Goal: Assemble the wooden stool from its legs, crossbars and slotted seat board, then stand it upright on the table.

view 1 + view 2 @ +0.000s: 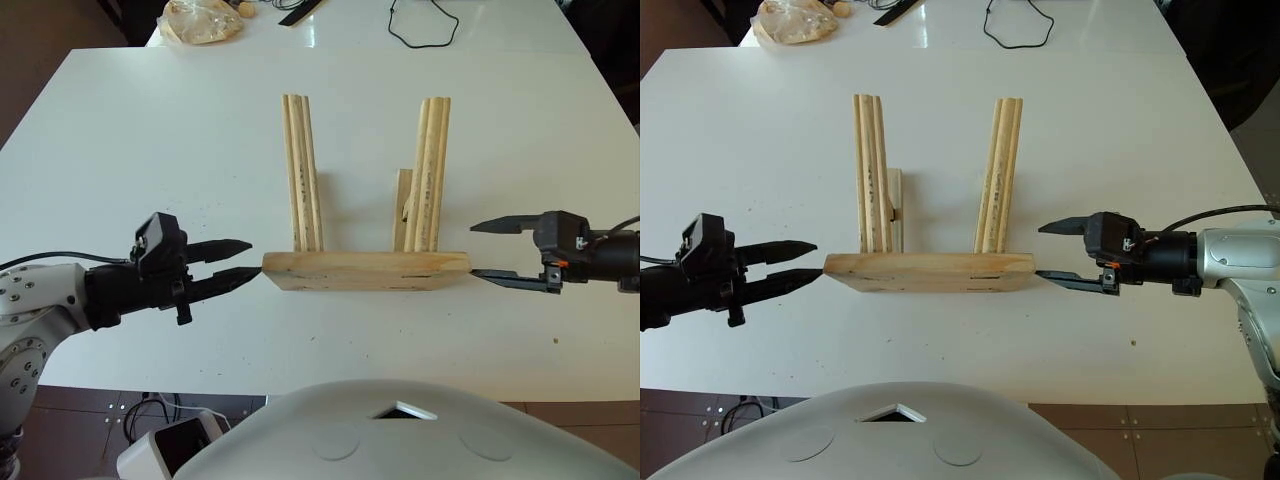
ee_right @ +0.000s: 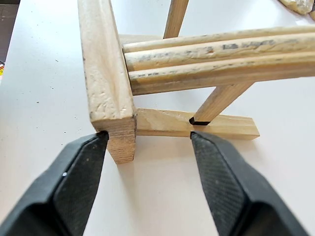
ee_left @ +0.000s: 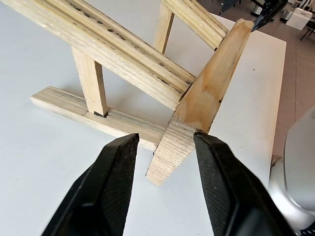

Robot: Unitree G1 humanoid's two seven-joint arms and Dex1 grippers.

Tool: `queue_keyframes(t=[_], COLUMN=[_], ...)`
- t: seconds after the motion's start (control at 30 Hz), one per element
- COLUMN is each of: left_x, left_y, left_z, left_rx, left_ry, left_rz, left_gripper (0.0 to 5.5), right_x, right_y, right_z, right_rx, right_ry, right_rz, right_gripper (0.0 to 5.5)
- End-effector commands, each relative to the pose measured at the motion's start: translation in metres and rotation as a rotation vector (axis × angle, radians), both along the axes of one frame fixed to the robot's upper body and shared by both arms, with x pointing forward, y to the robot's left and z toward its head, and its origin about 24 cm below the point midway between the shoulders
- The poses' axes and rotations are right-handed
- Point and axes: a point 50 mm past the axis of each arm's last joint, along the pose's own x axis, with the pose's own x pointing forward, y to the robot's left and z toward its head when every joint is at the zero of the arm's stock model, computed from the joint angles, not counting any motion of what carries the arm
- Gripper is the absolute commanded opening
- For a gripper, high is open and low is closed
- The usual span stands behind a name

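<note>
Wood looks all joined up to us. The stool (image 1: 300,235) lies on its side on the white desk (image 1: 150,130). Its seat board (image 1: 365,270) stands on one long edge, and its legs (image 1: 430,160) point away from the board, one pair on the desk and one raised above it, with crossbars between.

The left gripper (image 1: 250,258) sits at the board's left end and the right gripper (image 1: 472,250) at its right end. Both sets of jaws are spread apart and hold nothing, and each board end sits just past their tips.

We think the step now is standing the stool up. Next, both jaws must squeeze the board ends together, lift, and turn the legs down.

The desk's near edge is close behind the board, so we should turn away from it. Past the legs the desk runs wide. A bag (image 1: 203,20) and a cable (image 1: 420,25) lie well beyond.
</note>
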Motion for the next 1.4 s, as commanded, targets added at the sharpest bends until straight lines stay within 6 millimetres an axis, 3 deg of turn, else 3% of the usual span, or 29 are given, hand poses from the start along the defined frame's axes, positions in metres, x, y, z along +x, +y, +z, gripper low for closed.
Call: queue_keyframes(t=[0.03, 0.27, 0.5, 0.7, 0.97, 1.2, 1.4], left_x=[0.005, 0.003, -0.004, 0.005, 0.007, 0.018, 0.015], left_y=[0.018, 0.030, 0.008, -0.004, -0.010, -0.009, -0.013], left_z=[-0.018, -0.049, -0.080, -0.094, -0.119, -0.123, -0.125], left_rx=[0.109, 0.266, 0.144, 0.221, 0.206, 0.201, 0.163], left_ry=[0.000, -0.029, 0.031, -0.154, -0.241, -0.282, -0.250], left_rz=[0.032, 0.008, -0.039, -0.154, -0.128, -0.085, -0.128], left_gripper=[2.12, 2.12, 2.12, 2.12, 2.12, 2.12, 2.12], right_x=[-0.001, 0.003, 0.013, 0.016, 0.025, 0.031, 0.033], right_y=[-0.008, -0.017, -0.007, -0.003, -0.001, 0.004, 0.008], right_z=[-0.014, -0.030, -0.074, -0.099, -0.109, -0.116, -0.122], right_rx=[-0.040, -0.042, -0.028, -0.046, -0.060, -0.062, -0.066], right_ry=[0.056, 0.114, 0.194, 0.206, 0.209, 0.215, 0.220], right_rz=[0.022, 0.016, 0.061, 0.083, 0.121, 0.147, 0.164], right_gripper=[3.09, 3.09, 3.09, 3.09, 3.09, 3.09, 3.09])
